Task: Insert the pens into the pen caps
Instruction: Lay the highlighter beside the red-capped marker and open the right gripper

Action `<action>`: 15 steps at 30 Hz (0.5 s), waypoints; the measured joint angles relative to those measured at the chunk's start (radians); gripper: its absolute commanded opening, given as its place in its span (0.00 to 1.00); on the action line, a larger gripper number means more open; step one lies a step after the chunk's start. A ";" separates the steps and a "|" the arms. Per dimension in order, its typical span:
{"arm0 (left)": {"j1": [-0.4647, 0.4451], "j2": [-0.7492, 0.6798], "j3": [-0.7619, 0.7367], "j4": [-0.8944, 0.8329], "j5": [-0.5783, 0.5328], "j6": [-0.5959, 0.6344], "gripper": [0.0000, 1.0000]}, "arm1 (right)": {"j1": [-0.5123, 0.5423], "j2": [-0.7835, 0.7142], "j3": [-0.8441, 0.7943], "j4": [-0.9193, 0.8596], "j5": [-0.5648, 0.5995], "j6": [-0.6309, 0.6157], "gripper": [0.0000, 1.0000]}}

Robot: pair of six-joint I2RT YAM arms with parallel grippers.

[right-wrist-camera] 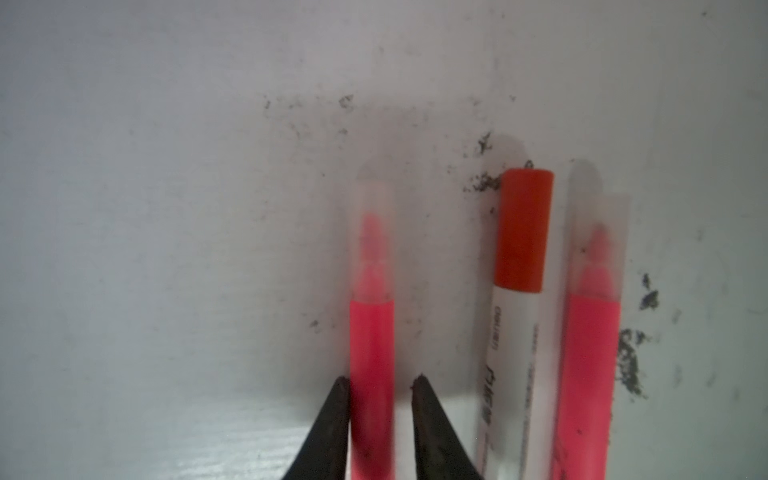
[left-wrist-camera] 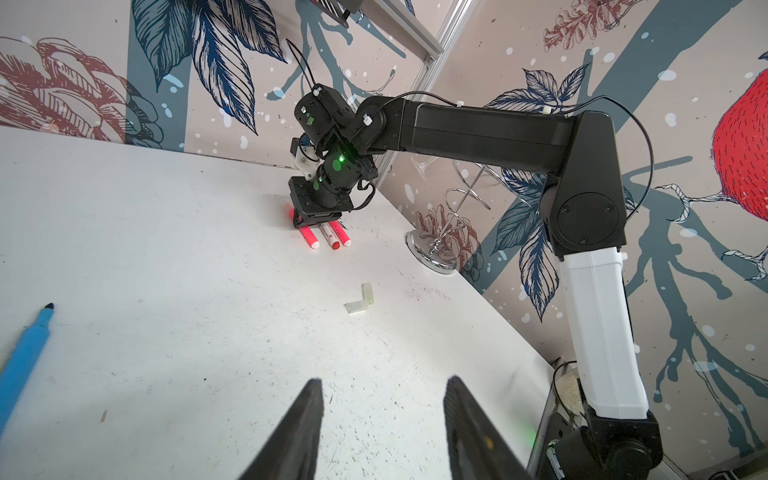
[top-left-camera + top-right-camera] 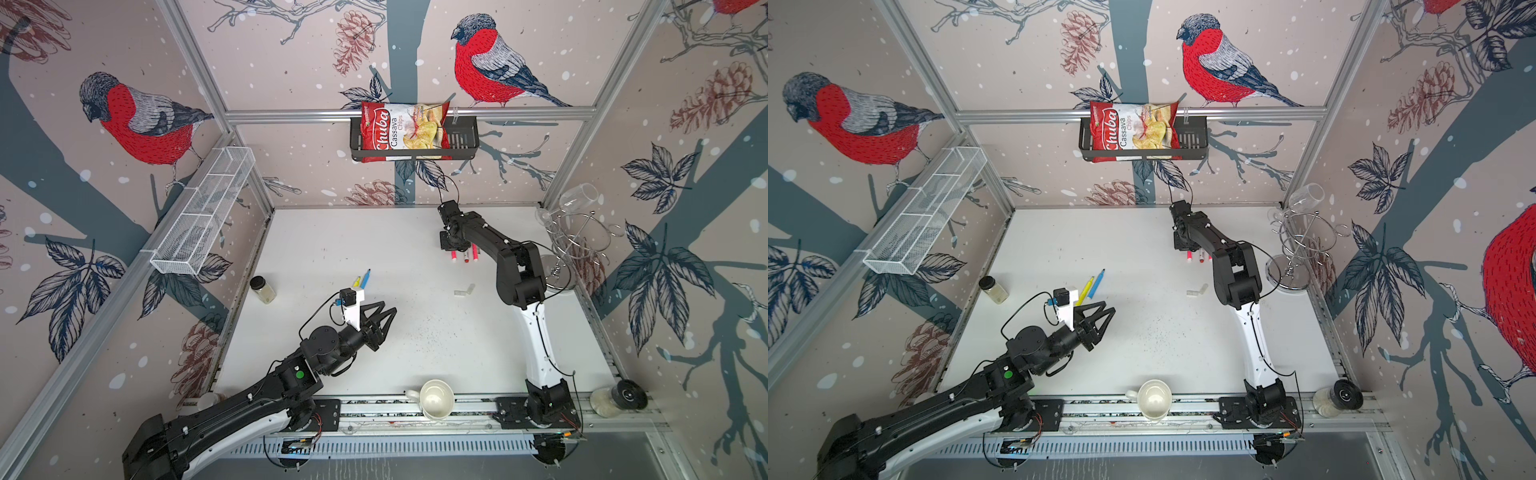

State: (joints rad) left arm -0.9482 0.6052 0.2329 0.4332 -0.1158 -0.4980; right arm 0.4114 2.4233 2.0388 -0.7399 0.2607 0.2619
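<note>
While the right gripper [image 1: 380, 379] straddles one capped pink pen [image 1: 372, 332] at the far side of the table [image 3: 332, 232], its jaws stand narrowly apart. One finger touches the barrel and the other shows a sliver of gap, so nothing is clamped. Any lift or sideways drift from here could drag that round pen and roll it into the white-bodied pen [image 1: 513, 353] with the red cap [image 1: 524, 232] beside it, or on to the second pink pen [image 1: 590, 353]. The left gripper [image 2: 384, 379] hangs released and empty near the uncapped blue pen [image 3: 1096, 284] and yellow pen [image 3: 1086, 288]. Two loose caps [image 2: 357, 308] lie touching at a corner, well apart from those pens. Being tiny and translucent, one is likely to skid or knock its neighbour if pinched off-centre.
</note>
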 measured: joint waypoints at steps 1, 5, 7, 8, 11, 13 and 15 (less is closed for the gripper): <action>0.000 0.000 0.000 0.000 0.000 0.000 0.48 | -0.001 -0.004 -0.005 -0.002 0.015 0.000 0.28; 0.000 0.007 0.000 0.000 0.000 0.000 0.48 | -0.002 -0.011 -0.010 -0.006 0.071 0.000 0.28; 0.000 0.010 0.000 0.000 0.000 0.000 0.48 | -0.002 -0.011 -0.013 -0.012 0.095 -0.001 0.28; 0.000 0.011 0.000 0.000 0.000 0.000 0.48 | -0.002 -0.011 -0.014 -0.017 0.106 -0.001 0.28; 0.000 0.018 0.002 0.001 0.000 0.000 0.48 | -0.002 -0.012 -0.015 -0.028 0.136 -0.002 0.28; 0.000 0.026 0.004 0.000 0.000 0.000 0.48 | -0.002 -0.014 -0.015 -0.031 0.151 -0.003 0.27; 0.000 0.028 0.007 0.001 0.000 0.001 0.48 | -0.002 -0.020 -0.015 -0.032 0.154 -0.003 0.27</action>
State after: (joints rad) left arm -0.9482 0.6334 0.2398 0.4339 -0.1154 -0.4973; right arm 0.4095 2.4035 2.0239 -0.7715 0.4149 0.2584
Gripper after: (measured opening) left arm 0.484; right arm 0.274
